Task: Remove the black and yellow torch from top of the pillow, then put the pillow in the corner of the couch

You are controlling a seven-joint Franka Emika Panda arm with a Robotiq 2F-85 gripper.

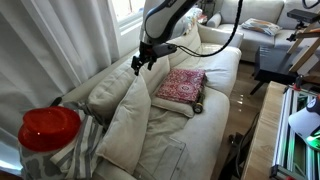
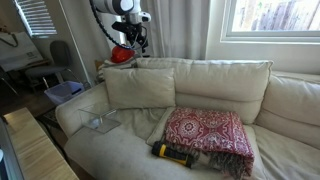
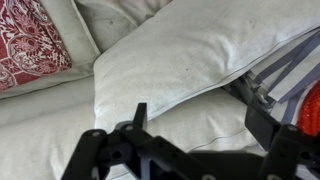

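The cream pillow (image 2: 140,88) leans upright against the back cushions at the armrest end of the couch (image 2: 100,150). It also shows in an exterior view (image 1: 122,100) and in the wrist view (image 3: 190,50). The black and yellow torch (image 2: 172,152) lies on the seat at the front edge of the red patterned cushion (image 2: 208,135), away from the pillow. It shows as a dark shape in an exterior view (image 1: 197,107). My gripper (image 3: 200,125) is open and empty, hovering above the pillow's top edge, as in both exterior views (image 1: 140,63) (image 2: 131,42).
A red-capped object (image 1: 48,128) on striped cloth (image 3: 285,65) sits on the couch arm behind the pillow. A clear flat item (image 2: 100,123) lies on the seat near the arm. A window (image 2: 270,15) is behind the couch. A whiter sofa (image 1: 255,20) stands further off.
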